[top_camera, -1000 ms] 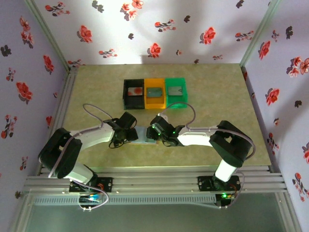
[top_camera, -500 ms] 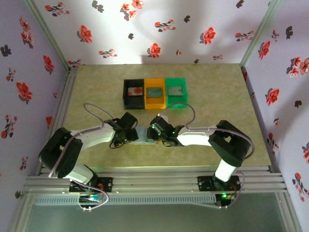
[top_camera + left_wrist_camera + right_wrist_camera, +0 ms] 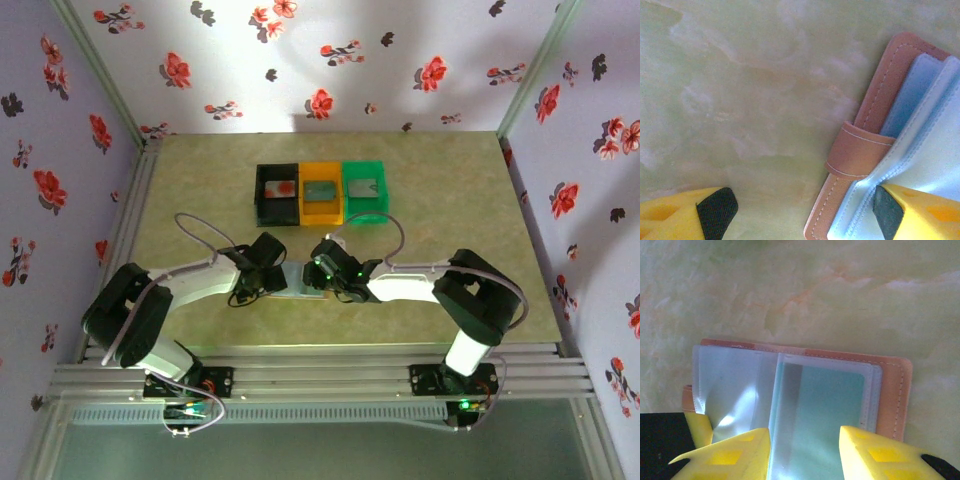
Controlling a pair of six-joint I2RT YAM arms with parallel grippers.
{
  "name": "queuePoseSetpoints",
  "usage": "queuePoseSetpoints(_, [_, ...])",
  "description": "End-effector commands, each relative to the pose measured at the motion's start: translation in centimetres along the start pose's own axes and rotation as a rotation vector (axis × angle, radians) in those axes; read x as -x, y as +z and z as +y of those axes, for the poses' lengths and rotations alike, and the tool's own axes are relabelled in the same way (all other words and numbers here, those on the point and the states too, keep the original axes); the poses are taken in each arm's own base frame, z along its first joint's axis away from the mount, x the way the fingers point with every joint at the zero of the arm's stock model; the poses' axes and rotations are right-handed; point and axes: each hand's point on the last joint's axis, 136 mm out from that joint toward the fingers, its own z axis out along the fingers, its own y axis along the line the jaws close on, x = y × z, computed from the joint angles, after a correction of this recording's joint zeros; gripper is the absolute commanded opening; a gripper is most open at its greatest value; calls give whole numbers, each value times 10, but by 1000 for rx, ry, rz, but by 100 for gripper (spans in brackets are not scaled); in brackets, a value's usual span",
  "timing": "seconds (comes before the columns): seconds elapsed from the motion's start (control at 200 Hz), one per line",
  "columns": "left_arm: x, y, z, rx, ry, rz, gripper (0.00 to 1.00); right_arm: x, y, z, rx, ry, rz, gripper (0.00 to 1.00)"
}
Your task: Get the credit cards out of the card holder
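Card holder (image 3: 300, 281) is lying flat and open on the surface (image 3: 430, 200), right between the two arms and a bit in front of the row of bins (image 3: 320, 193). Left pincer (image 3: 802, 210) is spread wide. One black pad (image 3: 887, 215) looks like it's resting on the clear sleeves by the holder's strap, and the other is over bare surface, so nothing's pinched. Right pincer (image 3: 805, 440) is roughly half spread, with a finger on either side of a sleeve that has a greenish credit card (image 3: 825, 405) tucked inside. Can't tell if those fingers actually touch it.
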Motion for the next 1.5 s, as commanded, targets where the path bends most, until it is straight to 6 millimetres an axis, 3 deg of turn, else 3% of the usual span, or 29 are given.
queuePoseSetpoints(0.0, [-59,49,-13,-102,-3,224,79,8,-11,-8,-51,-12,-45,41])
queuePoseSetpoints(0.335, [-61,49,-14,-107,-3,226,79,-5,1,-5,-31,4,14,41])
queuePoseSetpoints(0.825, [-63,51,-15,-114,-4,228,79,-9,7,-16,-78,3,20,41])
queuePoseSetpoints(1.495, [-68,55,-19,-127,-4,238,79,-16,15,-16,-66,4,44,40])
